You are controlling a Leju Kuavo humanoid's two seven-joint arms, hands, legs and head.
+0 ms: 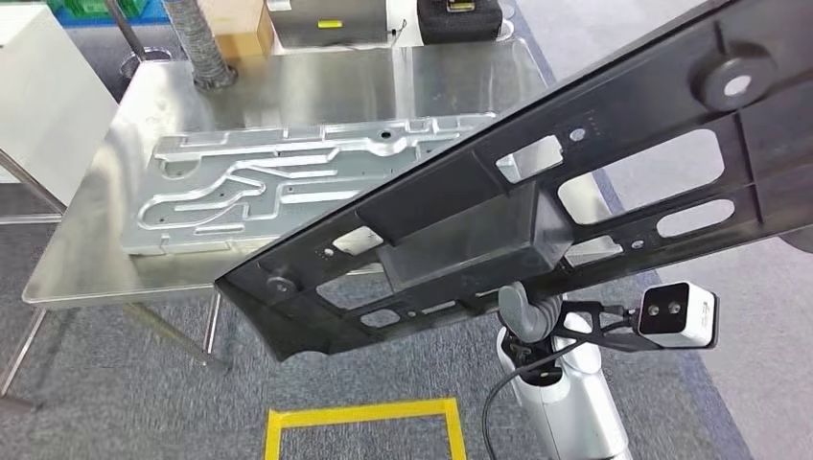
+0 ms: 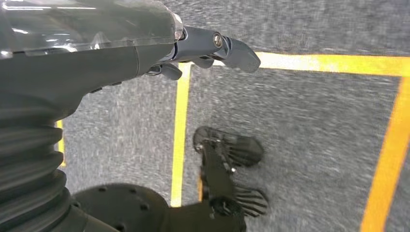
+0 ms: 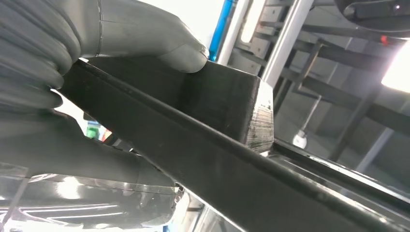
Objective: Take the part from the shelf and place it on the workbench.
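Part (image 1: 537, 187), a long black plastic panel with many cut-outs and a boxy raised block at its middle, stretches diagonally across the head view from lower left to upper right, held in the air in front of and above the counter (image 1: 86, 230). Its lower left end hangs over the counter's near edge and the grey carpet. The right robot hand (image 1: 527, 311) grips it from underneath near the boxy block; in the right wrist view the thick grey thumb (image 3: 186, 53) presses on one face of the block while the rest of that robot hand (image 3: 72, 159) closes around the panel's edge on the other side. The counter is a shiny steel table, and on it lies a flat silver metal plate (image 1: 278, 187) with milled grooves, partly hidden behind the panel. A ribbed grey hose (image 1: 201, 43) and a cardboard box (image 1: 240, 29) stand at the counter's far end. The left robot hand (image 2: 208, 50) hangs over the carpet and yellow floor tape (image 2: 180, 140), fingers loosely spread, holding nothing.
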